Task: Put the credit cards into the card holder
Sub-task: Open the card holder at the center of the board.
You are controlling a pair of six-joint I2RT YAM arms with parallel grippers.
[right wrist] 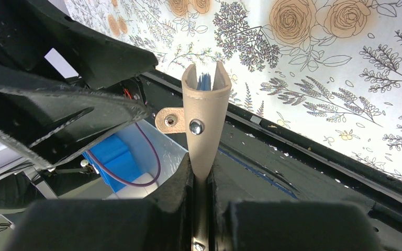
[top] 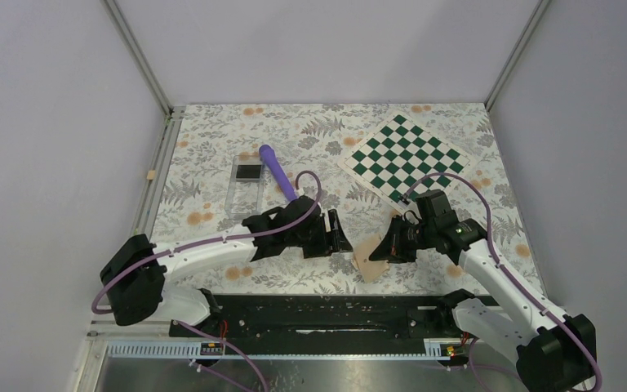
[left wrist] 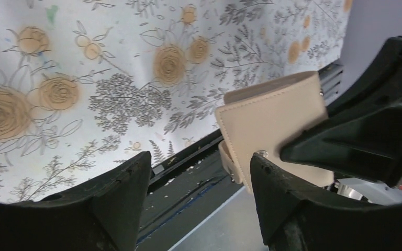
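Toward 5 o'clock of the floral bench [top: 208, 147], close to its near edge, the tan card holder [top: 367, 261] is held tilted, clamped by the right end effector [top: 384, 250] reaching in from its 3 o'clock side. From the right wrist the card holder [right wrist: 204, 120] is seen edge on between narrowly set fingers [right wrist: 178, 193]. Its two leaves are slightly parted at the far end, blue is visible inside, and its snap tab [right wrist: 170, 120] juts out at 9 o'clock. Whether a corner touches the bench cannot be told. Just beside the holder at 9 o'clock, the left end effector [top: 340, 237] is spread wide, and nothing is gripped. At 10 o'clock, well apart, a dark card [top: 248, 172] is seen inside a clear box [top: 243, 196]. A purple rod [top: 277, 171] lies just beside the box, and a checkerboard [top: 408, 155] is laid at 1 o'clock.
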